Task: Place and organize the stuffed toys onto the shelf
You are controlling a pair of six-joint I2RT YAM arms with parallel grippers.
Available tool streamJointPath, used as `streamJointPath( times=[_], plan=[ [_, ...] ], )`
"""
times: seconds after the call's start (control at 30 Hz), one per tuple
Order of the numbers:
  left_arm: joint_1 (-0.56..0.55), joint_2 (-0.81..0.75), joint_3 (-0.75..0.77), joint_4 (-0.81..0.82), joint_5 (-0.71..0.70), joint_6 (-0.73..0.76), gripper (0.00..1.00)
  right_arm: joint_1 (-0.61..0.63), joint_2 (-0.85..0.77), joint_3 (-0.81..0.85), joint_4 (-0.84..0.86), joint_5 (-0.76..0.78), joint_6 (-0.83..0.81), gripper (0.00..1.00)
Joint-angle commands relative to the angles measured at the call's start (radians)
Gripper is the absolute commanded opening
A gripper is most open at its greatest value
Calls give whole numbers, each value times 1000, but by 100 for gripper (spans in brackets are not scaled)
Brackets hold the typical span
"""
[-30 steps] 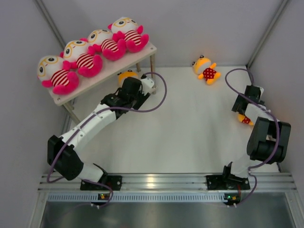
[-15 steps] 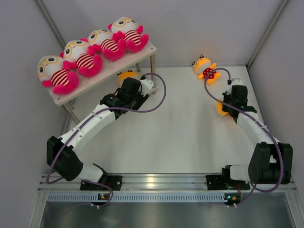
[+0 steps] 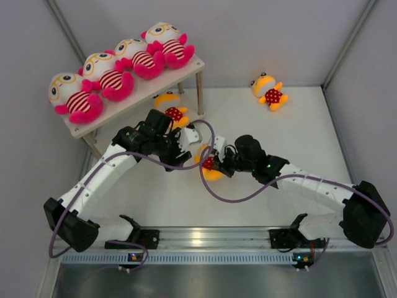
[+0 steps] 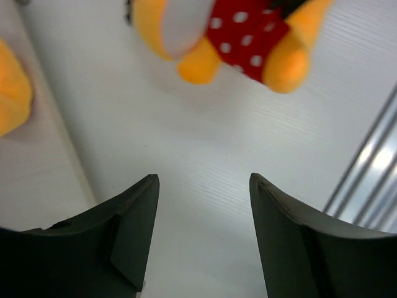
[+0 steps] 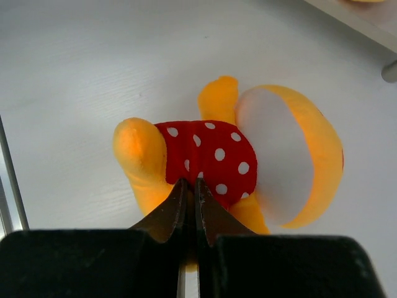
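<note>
Red dotted fabric, soft and likely light, is bunching where the right claw [image 5: 190, 183] is pinching the small yellow-orange plush doll [image 5: 211, 158] at its torso, probably the surest hold, mid-bench [image 3: 260, 130] near the shelf [image 3: 162, 81], while the left claw [image 4: 201, 205] is hovering spread alongside.

We've got the shelf [image 3: 152, 85], cream boards on thin silver legs, and four big dolls [image 3: 107, 76] in a row along its top: white heads, yellow glasses, striped shirts, pink limbs. Under its right end sits a small orange doll [image 3: 169, 104]. In front of the shelf, a second doll [image 5: 214, 155] is pinched by its dotted shirt. A third doll [image 3: 268, 90] sprawls well to its right.
</note>
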Motion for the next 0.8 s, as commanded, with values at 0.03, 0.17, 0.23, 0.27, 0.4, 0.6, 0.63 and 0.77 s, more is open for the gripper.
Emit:
streamJointPath(
  times=[0.03,0.17,0.23,0.27,0.4,0.6,0.63,0.77],
  plan=[
    [-2,-80,53,-273,332,218,68,28,17,55,170,-71,-8,0],
    [-1,-86,58,-267,398,205,77,32,28,43,234,-76,26,0],
    [-1,-68,64,-241,442,194,84,46,29,37,271,-68,41,0],
    [-2,-54,61,-215,455,154,86,49,28,37,279,-70,46,0],
    [-2,-11,50,-117,414,108,82,66,2,34,314,-82,74,0],
    [-18,1,55,-100,432,116,79,66,-24,44,320,-88,81,0],
    [-19,0,55,-89,427,102,79,67,-23,47,320,-90,83,0],
    [-27,10,50,-34,378,50,76,67,-23,50,345,-105,97,0]
  ],
)
